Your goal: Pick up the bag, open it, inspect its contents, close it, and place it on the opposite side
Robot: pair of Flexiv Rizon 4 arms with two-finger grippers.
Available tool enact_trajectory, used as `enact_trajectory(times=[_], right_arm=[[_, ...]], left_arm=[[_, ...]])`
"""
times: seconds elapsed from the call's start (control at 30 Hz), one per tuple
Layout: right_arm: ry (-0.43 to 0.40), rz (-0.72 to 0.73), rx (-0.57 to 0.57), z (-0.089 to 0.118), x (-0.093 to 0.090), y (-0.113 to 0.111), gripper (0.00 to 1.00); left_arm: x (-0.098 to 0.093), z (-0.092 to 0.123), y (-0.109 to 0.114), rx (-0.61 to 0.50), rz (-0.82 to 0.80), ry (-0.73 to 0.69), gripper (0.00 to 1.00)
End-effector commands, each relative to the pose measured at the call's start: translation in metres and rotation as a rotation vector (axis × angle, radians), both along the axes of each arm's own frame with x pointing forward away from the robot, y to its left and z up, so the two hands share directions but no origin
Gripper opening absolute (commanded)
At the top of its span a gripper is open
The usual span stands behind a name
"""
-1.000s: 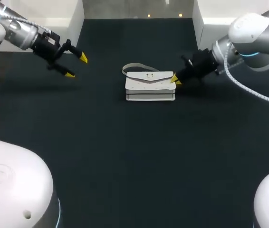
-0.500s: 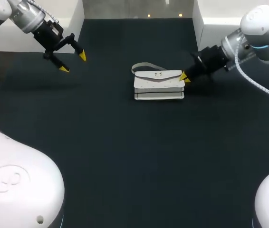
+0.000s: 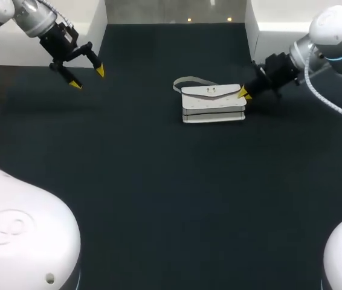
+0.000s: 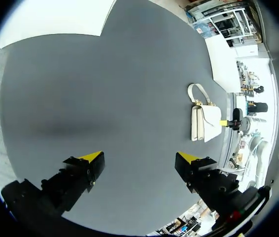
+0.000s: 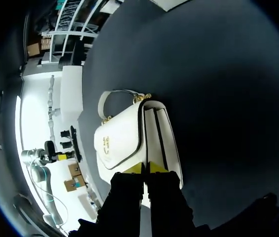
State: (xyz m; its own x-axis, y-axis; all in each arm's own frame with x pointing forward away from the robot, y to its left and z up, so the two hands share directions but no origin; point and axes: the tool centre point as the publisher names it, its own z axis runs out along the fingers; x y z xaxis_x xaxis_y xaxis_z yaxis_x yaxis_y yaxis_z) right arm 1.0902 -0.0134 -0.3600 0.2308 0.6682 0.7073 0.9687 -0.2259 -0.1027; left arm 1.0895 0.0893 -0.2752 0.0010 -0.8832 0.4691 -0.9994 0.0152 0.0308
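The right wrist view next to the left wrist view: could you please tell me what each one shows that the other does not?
Only the right wrist view shows the gold clasp on the flap of the bag, and the right end effector up close, closed on the bag's near end. Only the left wrist view shows the left end effector up close, open above bare table, well away from the bag. Both show the white bag, its handle and the right end effector at its end.

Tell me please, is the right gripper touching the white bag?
Touching. The right wrist view shows both yellow tips of the right gripper pinching the end edge of the white bag.
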Motion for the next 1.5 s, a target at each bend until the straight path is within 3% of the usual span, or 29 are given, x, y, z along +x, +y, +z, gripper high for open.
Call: enact_trajectory(times=[0.03, 0.27, 0.6, 0.73, 0.9, 1.27, 1.5], right_arm=[[-0.015, -0.038, -0.047, 0.003, 0.011, -0.04, 0.0], [-0.05, -0.041, -0.102, -0.007, 0.033, -0.099, 0.0], [-0.07, -0.038, -0.15, 0.0, 0.042, -0.155, 0.0], [-0.027, -0.068, -0.162, -0.002, 0.048, -0.17, 0.0], [-0.027, -0.068, -0.162, -0.002, 0.048, -0.17, 0.0], [-0.029, -0.057, -0.166, -0.002, 0.048, -0.169, 0.0], [-0.065, -0.103, -0.222, 0.005, 0.065, -0.218, 0.0]], left_arm=[[0.004, 0.01, 0.009, 0.058, 0.001, 0.006, 1.0], [0.005, 0.014, 0.027, 0.116, -0.034, 0.011, 1.0], [0.003, 0.02, 0.048, 0.188, -0.06, 0.043, 1.0], [0.002, 0.022, 0.054, 0.223, -0.035, 0.045, 1.0], [0.001, 0.029, 0.065, 0.281, 0.01, 0.027, 1.0], [0.001, 0.029, 0.065, 0.281, 0.01, 0.027, 1.0], [0.007, 0.034, 0.063, 0.312, -0.009, -0.036, 1.0]])
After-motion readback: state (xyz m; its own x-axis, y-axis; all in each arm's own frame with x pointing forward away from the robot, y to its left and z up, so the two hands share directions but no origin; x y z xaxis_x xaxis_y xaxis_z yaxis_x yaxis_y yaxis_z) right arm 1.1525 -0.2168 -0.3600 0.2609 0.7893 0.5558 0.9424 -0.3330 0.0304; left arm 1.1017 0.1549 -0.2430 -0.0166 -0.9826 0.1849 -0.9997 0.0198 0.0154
